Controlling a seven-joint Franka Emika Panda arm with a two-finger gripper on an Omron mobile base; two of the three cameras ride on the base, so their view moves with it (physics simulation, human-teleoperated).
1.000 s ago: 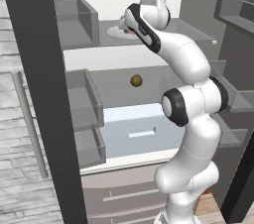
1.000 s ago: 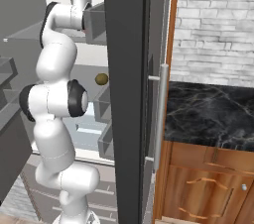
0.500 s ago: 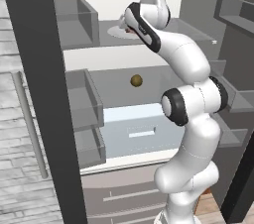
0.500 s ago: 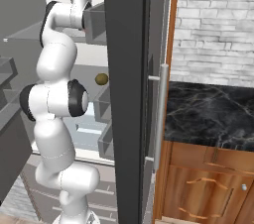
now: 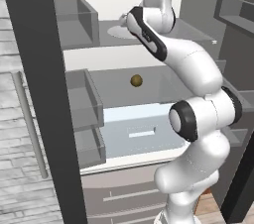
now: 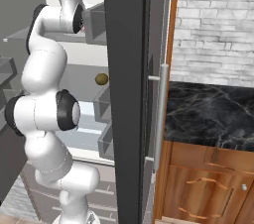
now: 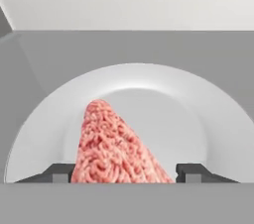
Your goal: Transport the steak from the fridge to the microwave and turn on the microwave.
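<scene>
The steak, a pinkish-red slab, lies on a white plate on the top shelf of the fridge. My gripper is down over the near end of the steak. Its two dark fingertips press against the meat's left and right edges, so it is shut on the steak. In the left base view the arm reaches up and back to the plate on that shelf. The steak still rests on the plate. The microwave is out of view.
A small brown ball sits on the shelf below, above the pale blue drawer. Grey door bins line the left side. The dark fridge door stands to the arm's right, with a black stone counter beyond it.
The jaws have narrowed onto the steak. The arm has moved, and the base has stayed where it was.
</scene>
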